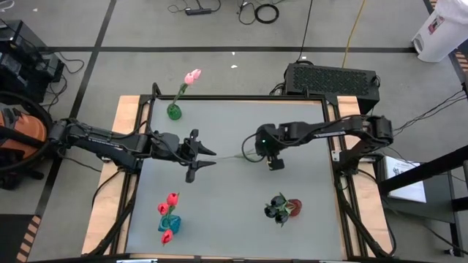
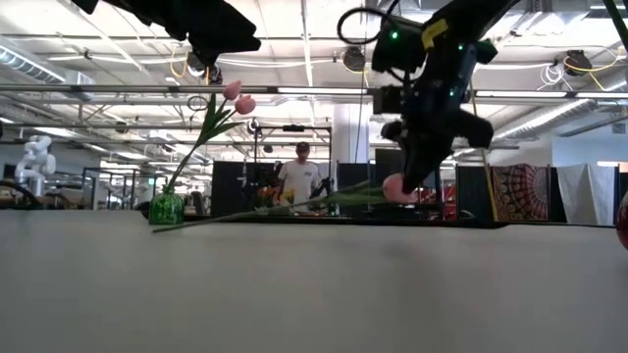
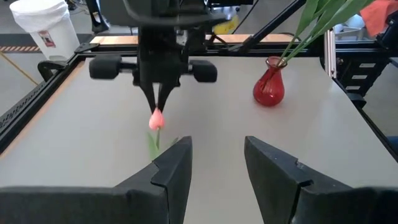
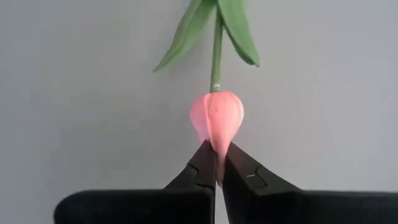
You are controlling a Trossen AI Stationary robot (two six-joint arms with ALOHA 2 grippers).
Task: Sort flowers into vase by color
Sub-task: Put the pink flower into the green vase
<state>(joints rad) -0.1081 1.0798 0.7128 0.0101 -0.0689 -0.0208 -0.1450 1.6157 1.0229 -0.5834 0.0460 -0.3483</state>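
Our right end effector is clenched on the tip of the small pink artificial tulip; light and soft, we judge its thin green stem a surer hold. Our left end effector waits released nearby.

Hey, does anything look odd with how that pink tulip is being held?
Yes. The right pincer is shut on the tip of the pink tulip's head, not its stem, which trails level toward the open left pincer. Pinching petals looks insecure and may crush them.
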